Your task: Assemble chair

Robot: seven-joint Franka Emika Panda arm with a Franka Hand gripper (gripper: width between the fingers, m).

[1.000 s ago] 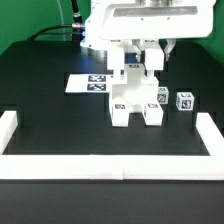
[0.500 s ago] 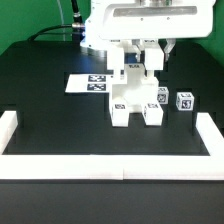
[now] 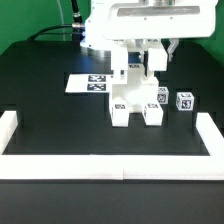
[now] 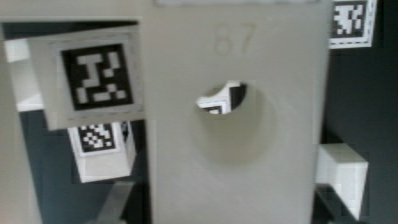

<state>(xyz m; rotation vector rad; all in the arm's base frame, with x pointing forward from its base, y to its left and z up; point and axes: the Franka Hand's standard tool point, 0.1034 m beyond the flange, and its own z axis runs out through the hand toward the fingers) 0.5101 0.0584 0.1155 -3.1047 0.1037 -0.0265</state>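
My claw (image 3: 153, 54) is drawn in to a narrow gap and looks clamped on a white panel (image 4: 231, 170) at the top of the chair (image 3: 135, 104). The fingers themselves show at the bottom of the wrist view, either side of the panel. That view is almost filled by the panel's flat face, which has a round hole (image 4: 222, 97) through it. A black-and-white tag (image 4: 98, 75) sits on the part just beside it, and a smaller tag (image 4: 98, 137) lies behind.

On the exterior view the chair stands upright near the middle of the black counter (image 3: 50, 120), directly below the claw. Its blocky base rests on the surface and carries small tags on its front.

At about 3 o'clock from the chair a loose tagged block (image 3: 185, 101) sits apart from it. At about 10 o'clock the marker board (image 3: 88, 84) lies flat, near the chair's base. The white border rail (image 3: 100, 165) runs along the counter's edge at 6 o'clock and turns up both sides.
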